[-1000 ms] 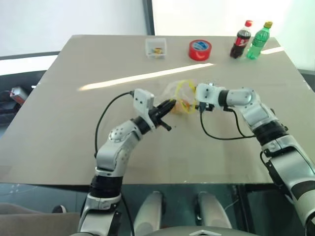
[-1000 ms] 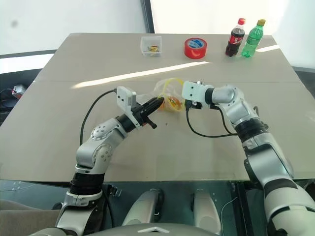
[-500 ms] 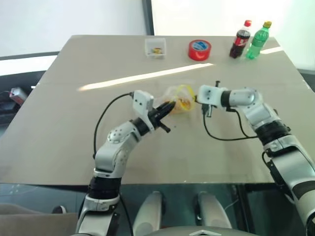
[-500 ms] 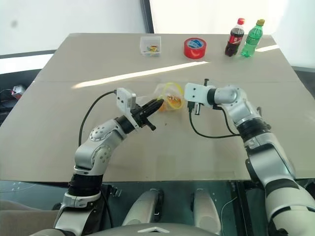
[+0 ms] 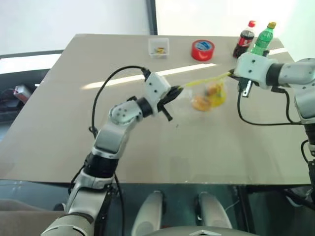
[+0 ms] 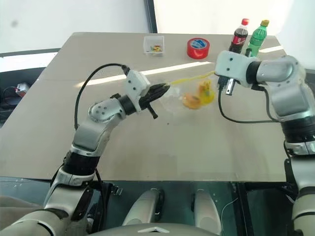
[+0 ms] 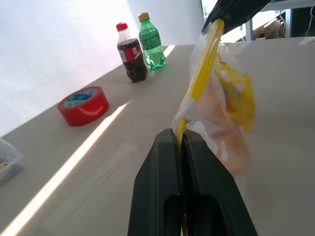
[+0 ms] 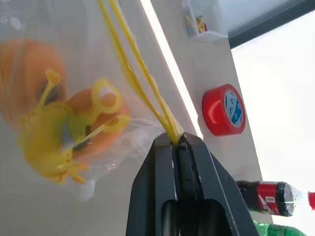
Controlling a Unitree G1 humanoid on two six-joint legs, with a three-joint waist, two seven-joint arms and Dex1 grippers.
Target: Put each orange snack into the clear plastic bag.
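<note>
Left eye view: the clear plastic bag (image 5: pixel 204 96) hangs above the counter (image 5: pixel 162 142), its yellow strip stretched nearly level between the left gripper (image 5: pixel 178 90) and right gripper (image 5: pixel 233 73), long axis side to side. Both jaws are clenched on the strip's ends. The orange snacks (image 5: pixel 201 102) sag inside the bag.

The bag (image 8: pixel 74 123) pinched in the right gripper (image 8: pixel 176 147) was thin, crinkly see-through plastic with a smooth yellow strip (image 7: pixel 199 83). Snacks (image 5: pixel 202 102) inside looked glossy orange. Gripper fingers (image 7: pixel 162 172) were matt black plastic. Beyond them the table (image 5: pixel 147 142) was smooth and matt, the tape roll (image 7: pixel 82 105) shiny red.
</note>
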